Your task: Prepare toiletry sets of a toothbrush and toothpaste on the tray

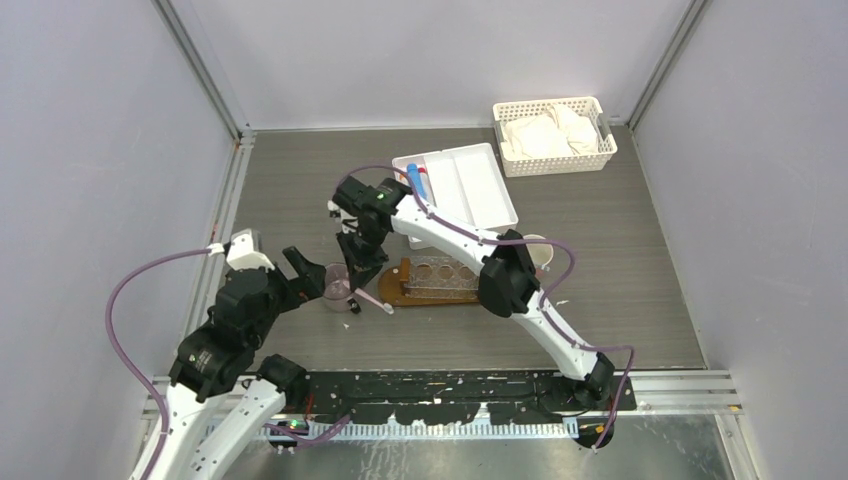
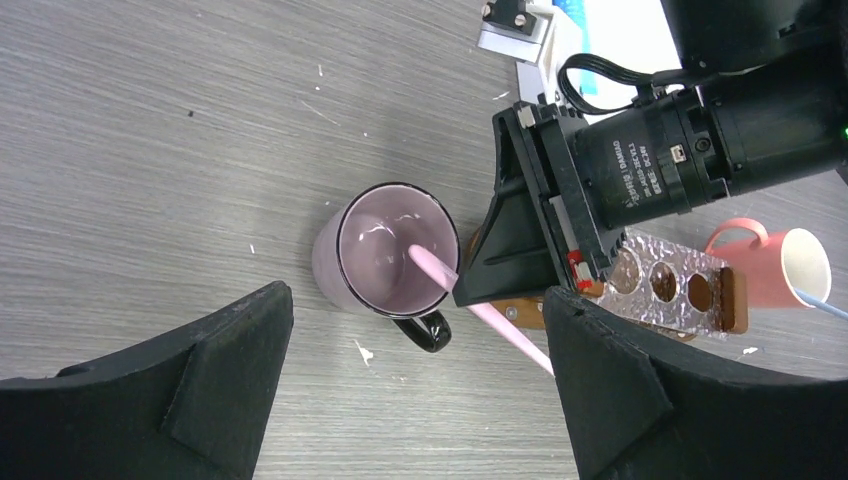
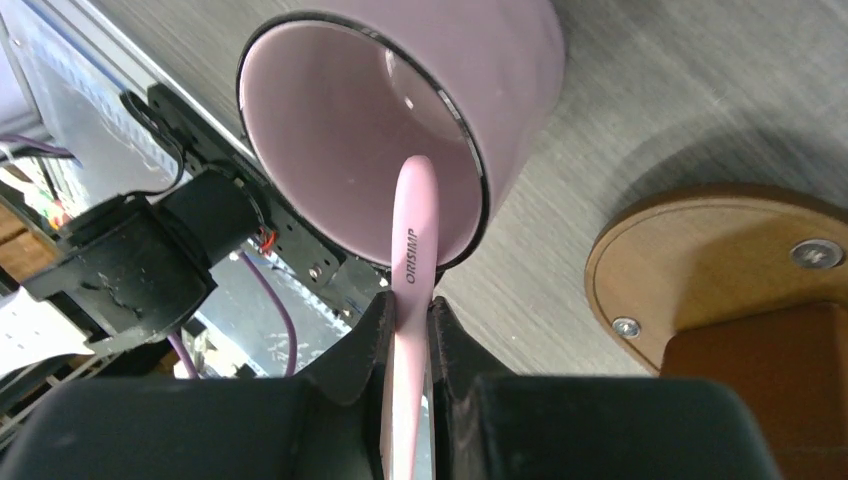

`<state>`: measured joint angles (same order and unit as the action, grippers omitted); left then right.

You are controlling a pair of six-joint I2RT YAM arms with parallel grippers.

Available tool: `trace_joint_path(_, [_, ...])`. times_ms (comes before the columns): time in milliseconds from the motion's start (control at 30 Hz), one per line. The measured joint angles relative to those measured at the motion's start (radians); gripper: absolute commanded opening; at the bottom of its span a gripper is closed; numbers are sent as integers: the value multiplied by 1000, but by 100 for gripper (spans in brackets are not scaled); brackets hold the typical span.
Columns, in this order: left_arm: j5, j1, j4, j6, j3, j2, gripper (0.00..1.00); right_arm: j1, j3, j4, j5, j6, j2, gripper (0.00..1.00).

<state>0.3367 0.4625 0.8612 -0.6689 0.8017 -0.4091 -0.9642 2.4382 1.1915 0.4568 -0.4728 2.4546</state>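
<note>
Left end effector (image 2: pixel 415 310) hangs wide open and empty at centre-left, with the lilac mug (image 2: pixel 385 250) just ahead of it. Right end effector (image 3: pixel 408 325) is clamped tight on a pink toothbrush (image 3: pixel 413 220), one end dipping inside the mug's rim! Wooden tray (image 3: pixel 700 250) lies just right of the mug on the counter (image 1: pixel 620 300). Farther back, upper centre, a blue toothpaste tube (image 1: pixel 413 178) lies in the white divided tray (image 1: pixel 470 185).

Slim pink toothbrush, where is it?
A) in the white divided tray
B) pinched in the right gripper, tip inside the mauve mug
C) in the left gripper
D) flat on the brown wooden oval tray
B: the right gripper is shut on the slim pink toothbrush, whose tip dips into the mauve black-rimmed mug.
</note>
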Motion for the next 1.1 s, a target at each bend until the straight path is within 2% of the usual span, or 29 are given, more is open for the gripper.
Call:
trace_joint_path(200, [0,0,6,-6,-4,17,96,-18,2,23,-7,3,2,1])
trace_joint_path(567, [1,0,9,-8,-11,37,97,-16,191,112,-19,-10,106,1])
trace_joint_path(1000, [0,0,9,-9,-29,39,97,-16,209,37,-5,-93,163,1])
trace_joint_path(1100, [0,0,8,-9,-32,39,97,-15,209,23,-2,-111,172,8])
